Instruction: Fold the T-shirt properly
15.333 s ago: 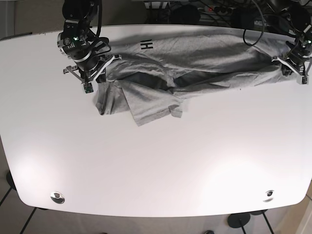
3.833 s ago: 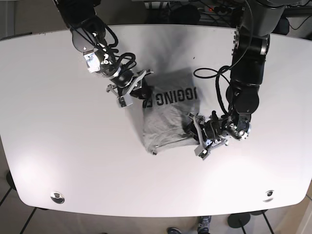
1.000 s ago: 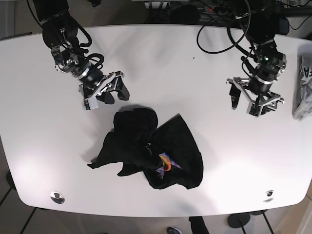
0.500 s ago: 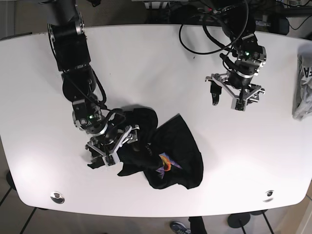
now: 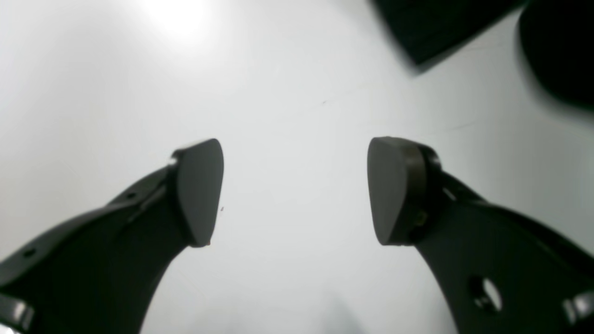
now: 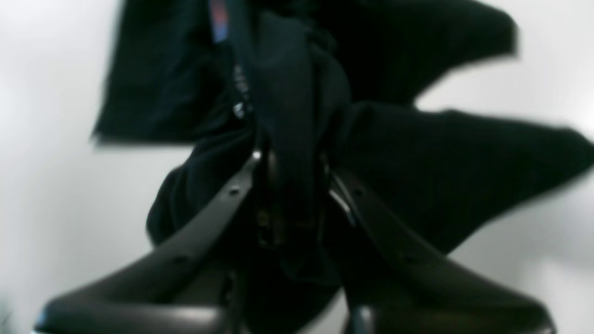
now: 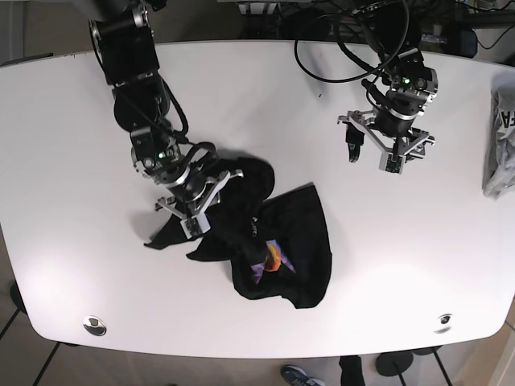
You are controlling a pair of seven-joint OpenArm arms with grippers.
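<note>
A black T-shirt (image 7: 286, 249) with a colourful print lies crumpled on the white table (image 7: 80, 137), left of centre. My right gripper (image 7: 197, 211) is at its upper left part, shut on a bunched fold of the cloth. In the right wrist view the black T-shirt (image 6: 417, 153) spreads out beyond the right gripper (image 6: 290, 185), whose fingers pinch a thick fold. My left gripper (image 7: 370, 157) hovers over bare table at the upper right, apart from the shirt. It is open in the left wrist view, the left gripper (image 5: 297, 190) holding nothing.
A grey folded garment (image 7: 499, 145) lies at the table's right edge. Two metal fittings (image 7: 94, 326) sit near the front edge. Dark blurred shapes (image 5: 431, 28) show at the top right of the left wrist view.
The right gripper has moved up and right, closed on the shirt and dragged its left part along. The shirt's shape has shifted. The left arm has barely moved.
</note>
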